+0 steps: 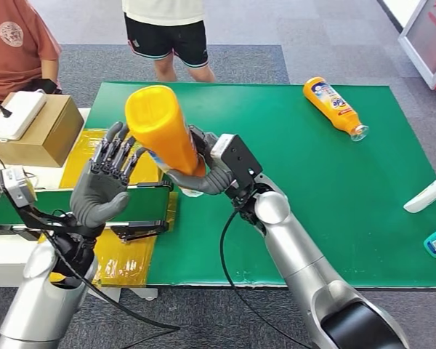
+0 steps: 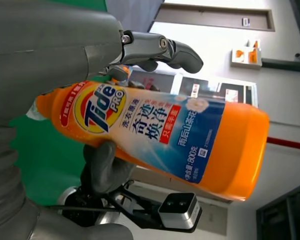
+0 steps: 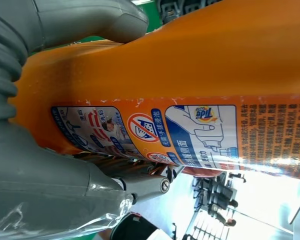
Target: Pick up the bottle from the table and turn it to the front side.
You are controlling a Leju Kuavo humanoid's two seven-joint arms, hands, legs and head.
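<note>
Green worktop (image 1: 325,189) on grey carpet; two people standing beyond its far edge. Second orange bottle (image 1: 335,106) lying flat near worktop's far right corner. Cardboard box (image 1: 40,134) off worktop's left side. My right hand (image 1: 205,171) grips bottle (image 1: 160,127) at neck end, raised above worktop's left part, base tilted up. My left hand (image 1: 103,185) beside bottle, fingers (image 1: 114,156) spread, empty; contact with bottle unclear. Cap hidden in right palm.
</note>
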